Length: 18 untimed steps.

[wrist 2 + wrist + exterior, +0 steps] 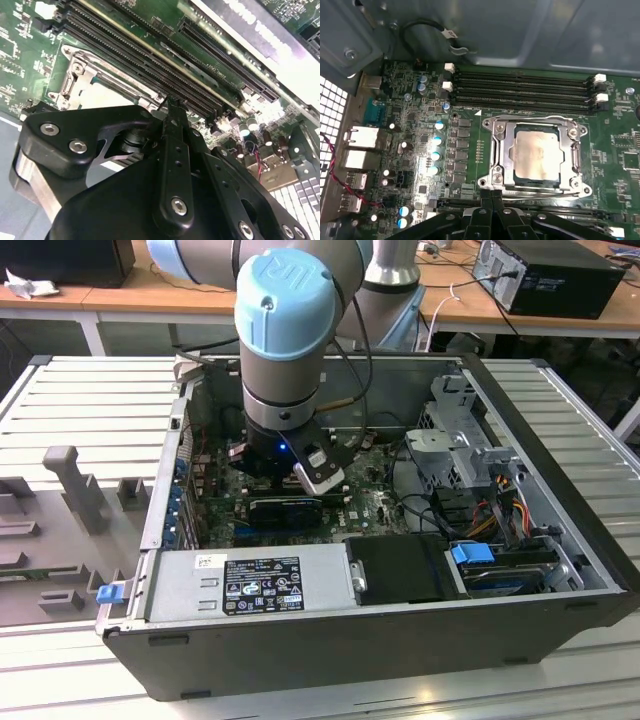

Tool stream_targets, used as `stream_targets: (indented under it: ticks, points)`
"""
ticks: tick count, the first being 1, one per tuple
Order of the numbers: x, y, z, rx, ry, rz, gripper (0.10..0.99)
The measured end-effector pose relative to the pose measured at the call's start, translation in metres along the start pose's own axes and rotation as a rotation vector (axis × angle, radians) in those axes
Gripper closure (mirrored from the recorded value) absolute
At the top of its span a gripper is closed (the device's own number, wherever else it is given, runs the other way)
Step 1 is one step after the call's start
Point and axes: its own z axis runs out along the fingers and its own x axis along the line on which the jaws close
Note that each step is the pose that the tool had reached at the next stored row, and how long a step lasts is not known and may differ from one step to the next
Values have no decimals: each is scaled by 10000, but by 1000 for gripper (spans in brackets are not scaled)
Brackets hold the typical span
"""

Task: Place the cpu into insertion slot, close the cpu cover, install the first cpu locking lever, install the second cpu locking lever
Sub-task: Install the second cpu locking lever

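The pale silver-beige square cpu (pixel 537 153) sits in the black square insertion slot (pixel 502 152) under the closed silver metal frame cpu cover (pixel 536 121). At the socket's six o'clock edge in the first wrist view, the black gripper (pixel 491 194) has its jaws clenched, grasping nothing. A slipped push could scrape the green motherboard (pixel 465 140).

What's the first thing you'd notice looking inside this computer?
Probably the big robot arm with its pale blue cap reaching down into the open computer case. Below it, in the first wrist view, the shiny square cpu lies in its slot with the metal cpu cover down around it, beside long black memory slots.
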Motion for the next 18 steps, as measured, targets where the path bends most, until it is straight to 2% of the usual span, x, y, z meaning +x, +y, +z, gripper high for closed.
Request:
stream_targets:
  ticks: [2, 4, 6, 11, 15, 18]
  points:
    - [2, -5, 20, -42, -3, 0, 980]
    - [4, -5, 34, -154, -12, 0, 980]
    - [9, -4, 46, -212, -15, -2, 980]
    - [21, 10, 80, -264, -18, -2, 980]
    - [25, 39, 114, -373, -27, -4, 980]
    - [73, 51, 126, -467, -32, -7, 980]
